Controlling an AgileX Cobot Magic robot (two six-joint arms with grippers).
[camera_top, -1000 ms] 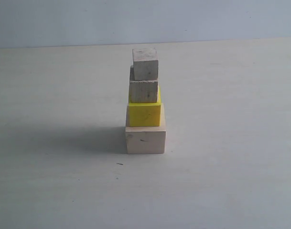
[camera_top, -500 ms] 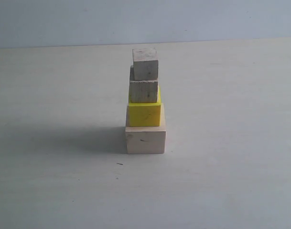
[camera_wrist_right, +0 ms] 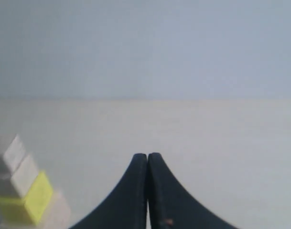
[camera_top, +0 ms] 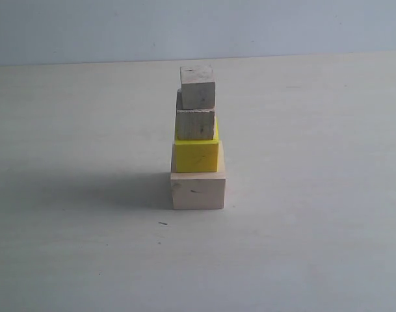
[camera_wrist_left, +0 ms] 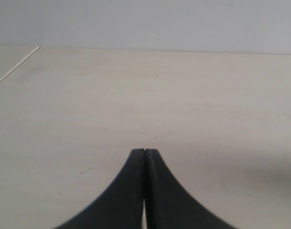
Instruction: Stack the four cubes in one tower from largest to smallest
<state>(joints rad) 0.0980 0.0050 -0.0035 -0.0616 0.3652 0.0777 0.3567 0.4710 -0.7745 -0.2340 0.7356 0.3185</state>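
Observation:
A tower [camera_top: 198, 136] of the four cubes stands in the middle of the table. The large pale wood cube [camera_top: 198, 190] is at the bottom, the bright yellow cube [camera_top: 196, 155] on it, then the smaller bare wood cube [camera_top: 196, 123], with the smallest bare wood cube [camera_top: 198, 86] on top. No gripper shows in the exterior view. My left gripper [camera_wrist_left: 145, 150] is shut and empty over bare table. My right gripper [camera_wrist_right: 147, 155] is also shut and empty, away from the tower; the yellow cube [camera_wrist_right: 28, 202] and the cubes above it show blurred at that view's edge.
The pale table [camera_top: 315, 247] stretches on all sides of the tower, with a light wall [camera_top: 198, 26] behind it. A table edge line [camera_wrist_left: 16, 67] shows in the left wrist view.

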